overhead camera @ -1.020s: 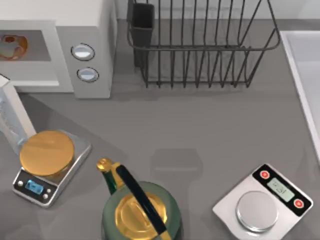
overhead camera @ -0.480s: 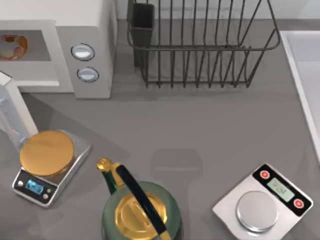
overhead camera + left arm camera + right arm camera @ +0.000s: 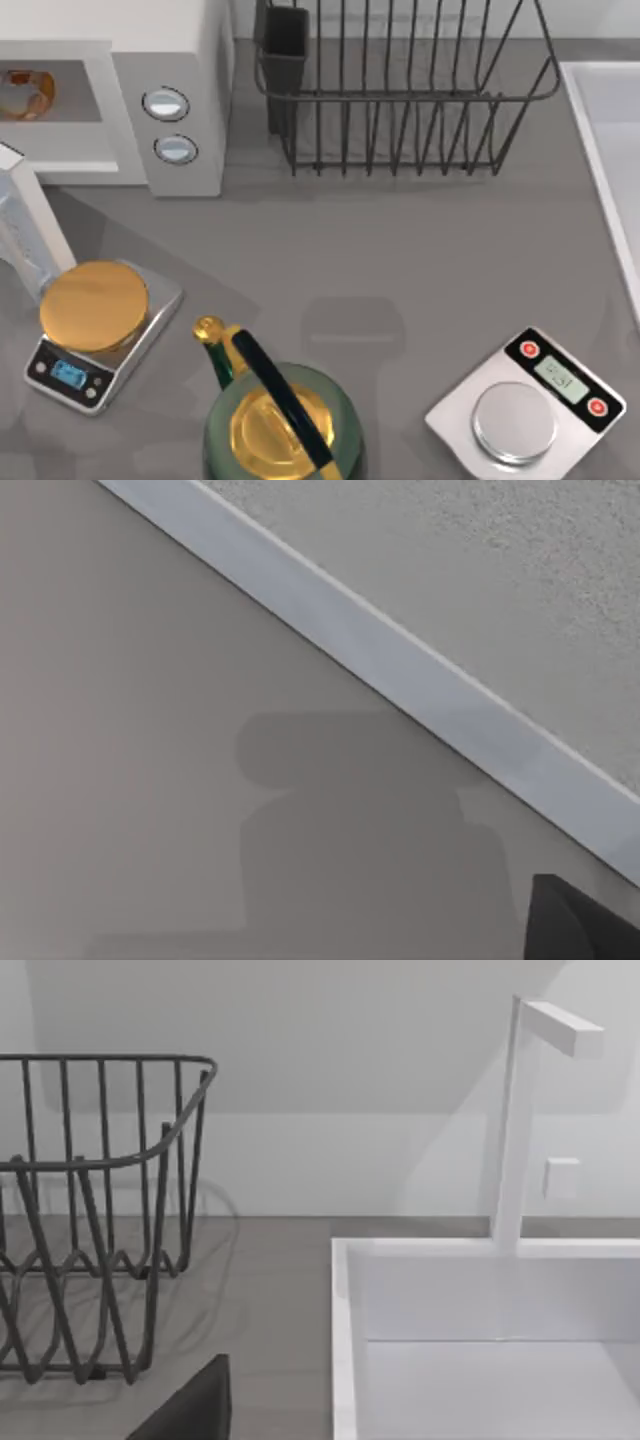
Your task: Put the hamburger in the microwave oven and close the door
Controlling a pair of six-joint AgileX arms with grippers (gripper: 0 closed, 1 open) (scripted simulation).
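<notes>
White microwave oven (image 3: 170, 110) at ten o'clock; hamburger (image 3: 22, 92) is seen inside, door (image 3: 28, 232) open. Gripper fingers cannot be told.

Top cam hangs over the grey table (image 3: 420, 260) looking straight down, wire dish rack (image 3: 400, 90) along the far edge. The right wrist cam sits low and faces that same rack (image 3: 90, 1220) side-on, with the white sink (image 3: 480, 1340) just beside it, so those are what the two views share. Left wrist cam is looking at the grey table with a lighter strip (image 3: 400, 670) crossing it.
</notes>
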